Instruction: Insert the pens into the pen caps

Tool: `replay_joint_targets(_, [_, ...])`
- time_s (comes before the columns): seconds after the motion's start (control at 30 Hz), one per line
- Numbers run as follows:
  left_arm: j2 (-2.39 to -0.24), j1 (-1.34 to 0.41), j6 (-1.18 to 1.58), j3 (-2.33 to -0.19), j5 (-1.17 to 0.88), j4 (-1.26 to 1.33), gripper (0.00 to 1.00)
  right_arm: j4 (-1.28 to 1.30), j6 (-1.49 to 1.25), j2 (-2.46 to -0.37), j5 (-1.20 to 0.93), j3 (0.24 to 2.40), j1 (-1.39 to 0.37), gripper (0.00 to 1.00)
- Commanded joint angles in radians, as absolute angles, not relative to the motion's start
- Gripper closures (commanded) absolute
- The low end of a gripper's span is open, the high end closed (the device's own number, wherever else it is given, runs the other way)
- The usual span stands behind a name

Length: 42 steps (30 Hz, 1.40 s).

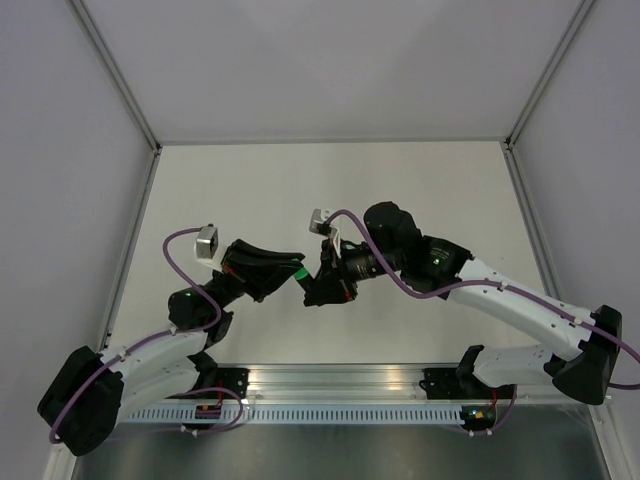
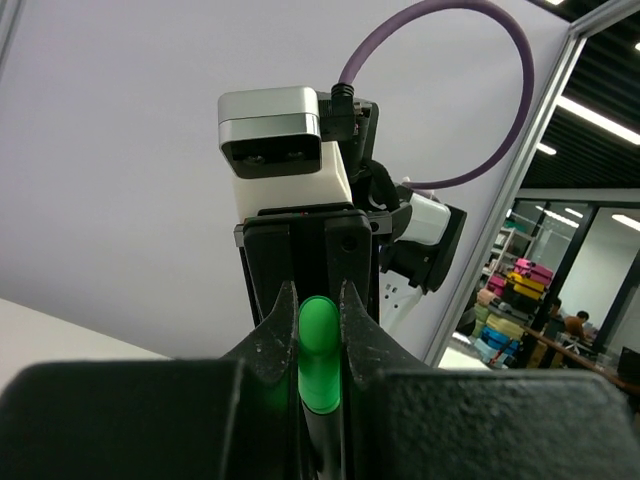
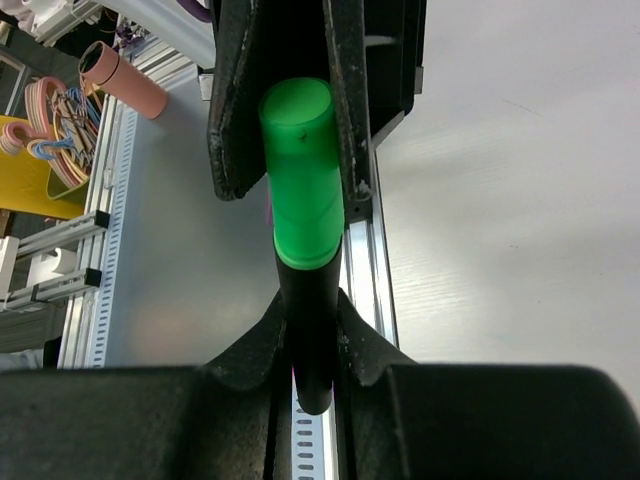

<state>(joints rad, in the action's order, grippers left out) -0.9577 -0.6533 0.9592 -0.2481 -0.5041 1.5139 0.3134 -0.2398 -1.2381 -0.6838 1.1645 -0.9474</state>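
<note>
Here the left claw grips the green cap, the right claw the dark pen.

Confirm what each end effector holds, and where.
The right end effector clamps the dark pen at its barrel; left end effector pinches the green cap on its sides.

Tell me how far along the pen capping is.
Done: nothing I can confirm; no other pens or caps show. In hand: the right end effector grips the dark pen, the left end effector grips the green cap sitting over its end. Left: confirm seating, release.
</note>
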Motion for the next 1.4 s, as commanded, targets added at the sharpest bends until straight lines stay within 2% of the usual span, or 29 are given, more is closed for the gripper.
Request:
replay_joint_targets(0.0, [-1.034,-0.765,1.064,-0.155,-0.910,1.477,0.98,-0.296,-0.264,-1.196,-0.577,1.384,-0.896,1.00])
replay_joint_targets(0.4, [-0.937,-0.839,1.022,-0.094,-0.732,1.257,0.98,-0.350,-0.221,-1.184,-0.548,1.348,-0.896,1.00])
replay_joint_targets(0.63, [-0.784,-0.864,0.924,-0.135,-0.669,0.987,0.96,-0.334,-0.235,-1.200,-0.601,1.342,-0.896,1.00])
replay_joint_targets(0.67, [-0.760,-0.864,0.898,-0.161,-0.655,0.951,0.84,-0.334,-0.239,-1.198,-0.615,1.329,-0.896,1.00])
replay_joint_targets(0.73, [-0.677,-0.862,0.856,-0.204,-0.591,0.780,0.70,-0.324,-0.233,-1.187,-0.627,1.284,-0.896,1.00])
replay_joint_targets(0.77, [-0.648,-0.862,0.803,-0.257,-0.557,0.708,0.59,-0.312,-0.227,-1.184,-0.630,1.272,-0.896,1.00])
replay_joint_targets(0.87, [-0.559,-0.862,0.701,-0.378,-0.419,0.458,0.44,-0.194,-0.175,-1.172,-0.614,1.229,-0.896,1.00])
replay_joint_targets(1.0, [-0.508,-0.862,0.621,-0.512,-0.295,0.256,0.30,-0.048,-0.083,-1.163,-0.526,1.151,-0.894,1.00])
replay_joint_targets(1.03, [-0.502,-0.862,0.603,-0.549,-0.290,0.218,0.28,-0.041,-0.086,-1.158,-0.503,1.126,-0.894,1.00])
replay_joint_targets(1.13, [-0.509,-0.862,0.560,-0.597,-0.259,0.143,0.15,-0.015,-0.144,-1.138,-0.356,1.057,-0.887,1.00])
replay_joint_targets(1.27, [-0.529,-0.862,0.502,-0.575,-0.126,0.112,0.06,0.037,-0.271,-1.112,-0.018,0.934,-0.873,1.00])
replay_joint_targets(1.3, [-0.543,-0.862,0.486,-0.566,-0.053,0.110,0.04,0.047,-0.299,-1.118,0.135,0.886,-0.861,1.00])
replay_joint_targets(1.37, [-0.612,-0.862,0.437,-0.554,0.038,0.066,0.00,0.081,-0.379,-1.153,0.242,0.853,-0.850,1.00])
